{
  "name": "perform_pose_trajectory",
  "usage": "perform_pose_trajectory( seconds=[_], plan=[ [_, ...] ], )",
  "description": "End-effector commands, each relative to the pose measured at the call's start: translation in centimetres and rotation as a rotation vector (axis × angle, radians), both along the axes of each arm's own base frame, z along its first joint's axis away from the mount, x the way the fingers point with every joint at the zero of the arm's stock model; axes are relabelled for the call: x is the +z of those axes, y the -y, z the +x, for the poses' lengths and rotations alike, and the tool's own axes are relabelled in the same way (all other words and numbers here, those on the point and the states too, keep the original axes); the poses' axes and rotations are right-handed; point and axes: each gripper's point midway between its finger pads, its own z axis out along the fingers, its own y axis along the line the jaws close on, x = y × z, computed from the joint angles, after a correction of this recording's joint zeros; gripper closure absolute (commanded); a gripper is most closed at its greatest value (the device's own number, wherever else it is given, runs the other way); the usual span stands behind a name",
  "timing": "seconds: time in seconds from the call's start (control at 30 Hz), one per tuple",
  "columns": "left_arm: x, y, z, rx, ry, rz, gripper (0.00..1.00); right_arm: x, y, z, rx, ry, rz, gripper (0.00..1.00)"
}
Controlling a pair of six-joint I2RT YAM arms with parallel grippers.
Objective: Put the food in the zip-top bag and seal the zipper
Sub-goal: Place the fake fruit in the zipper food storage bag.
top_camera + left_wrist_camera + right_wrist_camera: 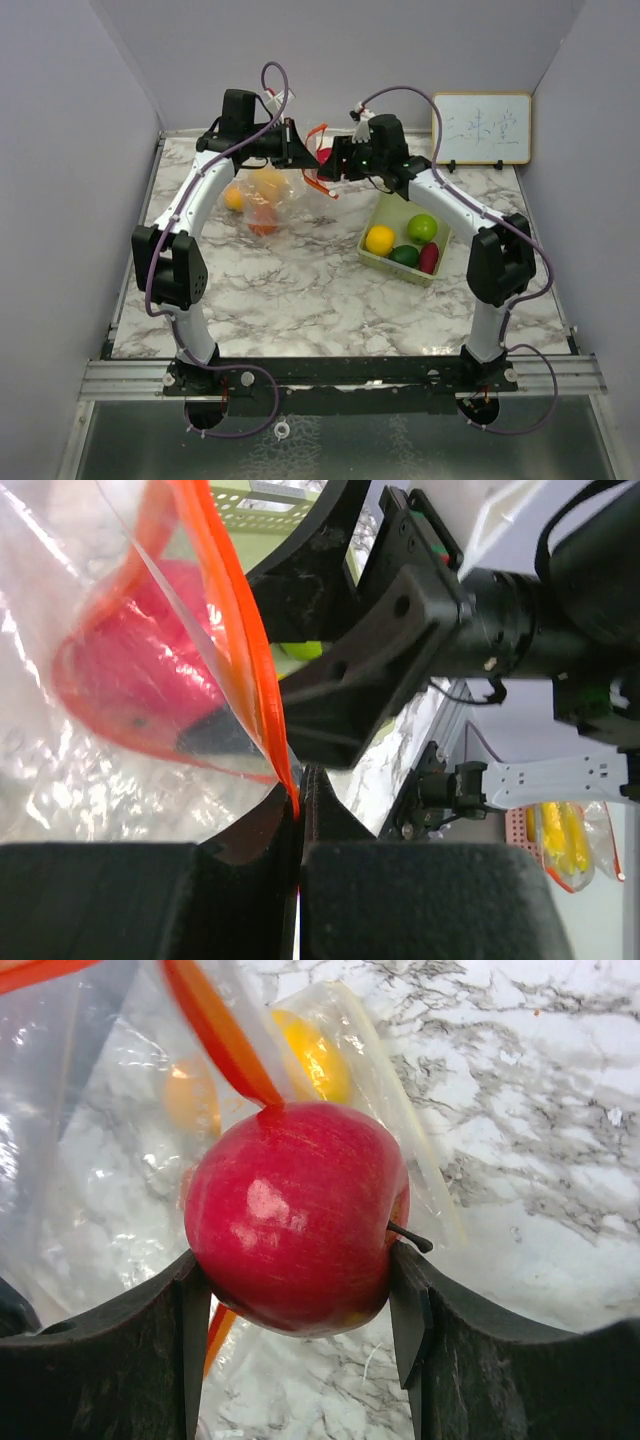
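Left end effector [300,810] is pinched shut on the zip-top bag [262,195], right on its orange zipper strip [245,630]. Right end effector [297,1290] grips the red apple [295,1215] right up against the bag. More fruit [422,227] sits in the basket [392,268].

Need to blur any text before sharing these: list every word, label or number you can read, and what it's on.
On the small white wood-framed whiteboard at the back wall: a few faint handwritten characters, too small to read.
No readable text shows on the clear orange-zippered plastic bag or the pale green perforated plastic basket.
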Motion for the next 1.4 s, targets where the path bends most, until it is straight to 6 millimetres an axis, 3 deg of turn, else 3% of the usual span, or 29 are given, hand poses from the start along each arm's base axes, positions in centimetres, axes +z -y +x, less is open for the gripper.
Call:
perform_pose_trajectory(
  seconds=[0.0, 0.13, 0.33, 0.63, 0.83, 0.9, 0.97, 1.03, 1.1, 1.2, 1.37],
  plan=[
    [1.0, 0.8, -0.2, -0.04, 0.013, -0.05, 1.0, 2.1, -2.9, -0.4, 0.036, 0.13, -0.187, 0.76],
    [0.6, 1.2, 0.3, -0.05, 0.006, -0.062, 1.0, 3.5, -5.1, -1.9, 0.084, 0.177, -0.203, 0.67],
    [1.1, 1.4, 0.7, -0.066, 0.021, -0.108, 1.0, 6.0, -6.0, -6.4, 0.246, 0.248, -0.077, 0.67],
    [1.9, 0.2, 2.5, -0.067, 0.026, -0.244, 1.0, 10.7, -7.8, -12.7, 0.576, 0.317, 0.085, 0.65],
    [4.6, 0.5, 1.8, -0.112, 0.033, -0.452, 1.0, 9.4, -8.7, -15.1, 0.708, 0.283, 0.06, 0.65],
    [4.9, 0.5, 1.8, -0.113, 0.022, -0.483, 1.0, 8.3, -8.6, -15.0, 0.685, 0.275, -0.002, 0.64],
    [4.9, 0.5, 1.9, -0.113, 0.017, -0.482, 1.0, 6.2, -7.6, -13.3, 0.575, 0.248, -0.121, 0.63],
    [5.1, 0.4, 1.6, -0.118, 0.029, -0.476, 1.0, 4.4, -6.0, -11.3, 0.462, 0.227, -0.238, 0.52],
    [5.3, 0.4, 1.5, -0.118, 0.032, -0.471, 1.0, 3.9, -4.8, -10.1, 0.382, 0.231, -0.306, 0.35],
    [5.2, 0.4, 1.3, -0.114, 0.024, -0.47, 1.0, 4.8, -3.7, -9.3, 0.323, 0.27, -0.347, 0.04],
    [4.1, 0.4, 1.0, -0.112, -0.01, -0.465, 1.0, 8.1, -2.6, -9.0, 0.238, 0.33, -0.315, 0.0]
  ],
)
